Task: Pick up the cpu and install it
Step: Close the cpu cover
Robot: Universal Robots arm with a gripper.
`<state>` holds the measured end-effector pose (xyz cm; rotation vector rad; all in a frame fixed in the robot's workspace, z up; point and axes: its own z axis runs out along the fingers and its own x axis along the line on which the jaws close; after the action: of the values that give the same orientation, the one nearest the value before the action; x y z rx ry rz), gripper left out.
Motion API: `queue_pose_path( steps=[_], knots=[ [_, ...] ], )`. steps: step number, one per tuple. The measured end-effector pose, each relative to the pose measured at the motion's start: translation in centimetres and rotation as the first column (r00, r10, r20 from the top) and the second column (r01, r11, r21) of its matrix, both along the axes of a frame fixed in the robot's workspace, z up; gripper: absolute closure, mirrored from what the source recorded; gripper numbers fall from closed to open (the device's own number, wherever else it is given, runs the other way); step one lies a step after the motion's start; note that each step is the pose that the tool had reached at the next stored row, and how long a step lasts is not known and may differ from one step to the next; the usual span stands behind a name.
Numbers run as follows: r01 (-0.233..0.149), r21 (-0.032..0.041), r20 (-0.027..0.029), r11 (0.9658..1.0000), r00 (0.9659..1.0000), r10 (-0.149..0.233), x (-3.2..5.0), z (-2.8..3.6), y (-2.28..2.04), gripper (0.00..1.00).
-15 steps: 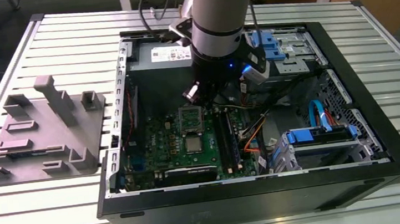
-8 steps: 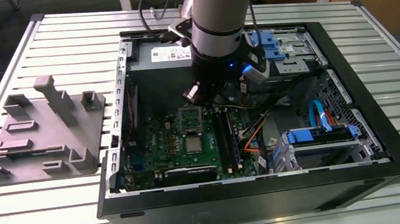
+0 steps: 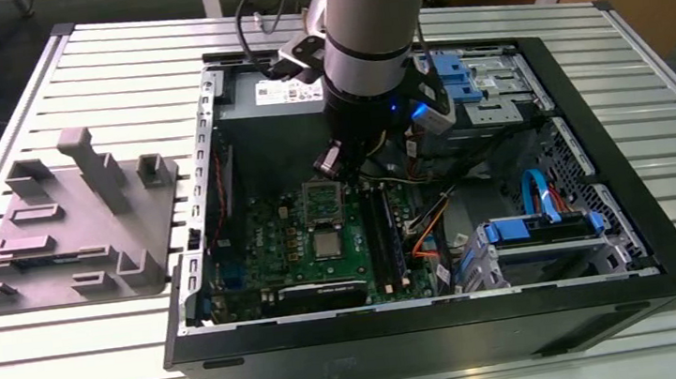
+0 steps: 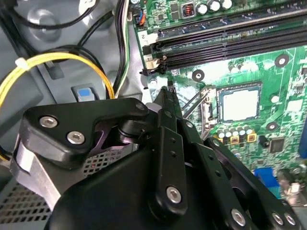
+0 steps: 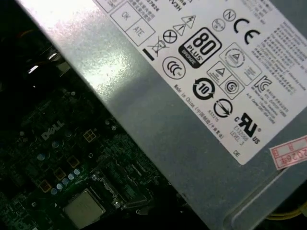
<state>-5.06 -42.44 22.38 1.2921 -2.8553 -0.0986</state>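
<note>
Slatted metal table (image 3: pixel 74 76) carries an open computer case (image 3: pixel 645 242) and a grey tray (image 3: pixel 68 246). Cpu (image 3: pixel 325 243) lies flat in the motherboard (image 3: pixel 268 244) socket, with the socket frame (image 3: pixel 320 201) open behind it. Gripper (image 4: pixel 166 93) hangs over the board beside the socket, closed on nothing and clear of the cpu.

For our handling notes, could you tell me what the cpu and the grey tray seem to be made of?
The small flat square cpu has a pale silver-grey top with a soft sheen, so it is likely metal. The grey blocky tray looks like matte, even-coloured plastic with no glints; it may be moulded or printed.
</note>
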Motion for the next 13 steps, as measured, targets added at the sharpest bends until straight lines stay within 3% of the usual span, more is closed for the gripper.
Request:
queue_pose_path(
  steps=[13],
  knots=[
    [-0.002,0.0001,0.0,1.0,1.0,0.002,0.0,0.15,0.0,0.9]
  ],
)
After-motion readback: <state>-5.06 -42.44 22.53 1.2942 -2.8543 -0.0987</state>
